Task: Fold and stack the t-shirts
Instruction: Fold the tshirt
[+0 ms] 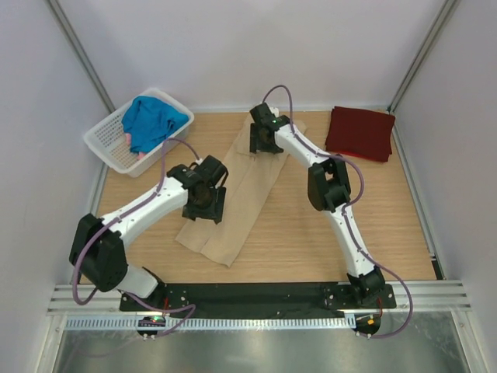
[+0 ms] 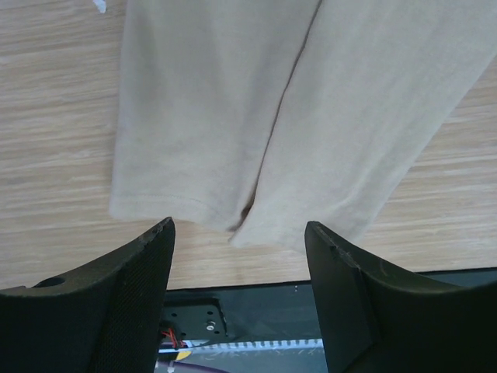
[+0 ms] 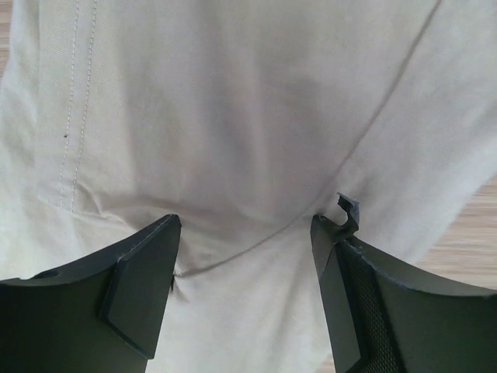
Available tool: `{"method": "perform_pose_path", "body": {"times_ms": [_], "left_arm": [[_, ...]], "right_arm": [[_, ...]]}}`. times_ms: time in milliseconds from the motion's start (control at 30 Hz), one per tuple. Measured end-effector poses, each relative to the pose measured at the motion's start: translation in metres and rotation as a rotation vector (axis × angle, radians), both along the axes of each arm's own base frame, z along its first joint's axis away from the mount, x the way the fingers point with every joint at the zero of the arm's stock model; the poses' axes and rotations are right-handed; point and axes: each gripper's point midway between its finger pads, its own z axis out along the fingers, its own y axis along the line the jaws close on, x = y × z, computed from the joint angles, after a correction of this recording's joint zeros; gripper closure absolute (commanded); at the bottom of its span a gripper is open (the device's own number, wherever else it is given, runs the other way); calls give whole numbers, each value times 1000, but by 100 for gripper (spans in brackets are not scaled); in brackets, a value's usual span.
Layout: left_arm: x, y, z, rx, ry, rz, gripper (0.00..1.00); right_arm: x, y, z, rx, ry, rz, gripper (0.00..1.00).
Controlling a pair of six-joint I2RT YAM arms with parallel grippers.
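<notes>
The tan t-shirt (image 1: 250, 185) lies as a long folded strip running diagonally across the middle of the table. My left gripper (image 1: 205, 208) hovers over its near-left end, open. In the left wrist view the shirt's hem (image 2: 233, 116) lies just beyond the open left gripper (image 2: 239, 231), with nothing between the fingers. My right gripper (image 1: 263, 143) is at the strip's far end, open, and the tan cloth (image 3: 233, 101) fills the view under the right gripper (image 3: 245, 227). A folded maroon t-shirt (image 1: 359, 132) lies at the back right. A blue t-shirt (image 1: 153, 119) and a bit of a pink t-shirt (image 1: 129, 140) sit in the basket.
The white lattice basket (image 1: 105, 145) stands at the back left corner. The black base plate (image 1: 264, 295) runs along the table's near edge. Grey walls close in the back and both sides.
</notes>
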Motion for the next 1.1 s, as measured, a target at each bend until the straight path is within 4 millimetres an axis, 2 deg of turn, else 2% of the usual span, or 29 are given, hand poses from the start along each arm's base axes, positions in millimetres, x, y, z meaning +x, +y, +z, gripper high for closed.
{"method": "perform_pose_path", "body": {"times_ms": [133, 233, 267, 333, 400, 467, 567, 633, 733, 833, 967, 1033, 1100], "left_arm": [[3, -6, -27, 46, 64, -24, 30], [5, -10, -48, 62, 106, -36, 30], [5, -11, -55, 69, 121, -40, 30], [4, -13, -69, 75, 151, -44, 30], [3, -17, -85, 70, 182, -50, 31], [-2, -22, -97, 55, 219, -56, 31], [-4, -25, -97, 44, 225, -58, 32], [-7, -30, -98, 39, 227, -59, 32], [-19, -47, -99, 31, 233, -73, 32], [-38, -77, -98, 5, 254, -107, 32], [-70, -143, -90, -139, 308, -160, 32], [-80, -173, -84, -237, 326, -178, 32], [-84, -191, -79, -302, 332, -185, 32]], "right_arm": [[-6, -14, 20, 24, 30, 12, 24], [-26, -29, 52, 31, 52, 22, 24], [-32, -36, 69, 36, 42, 25, 24], [-52, -50, 106, 49, 19, 31, 24], [-82, -65, 141, 72, -6, 41, 23], [-109, -75, 168, 103, -42, 51, 23], [-154, -94, 185, 130, -58, 56, 23], [-178, -104, 179, 146, -33, 43, 23], [-201, -121, 142, 151, 61, -1, 23], [-203, -134, 111, 133, 143, -54, 23], [-174, -137, 94, 127, 164, -94, 23], [-143, -129, 95, 133, 144, -93, 23], [-104, -116, 101, 147, 94, -79, 23]]}}
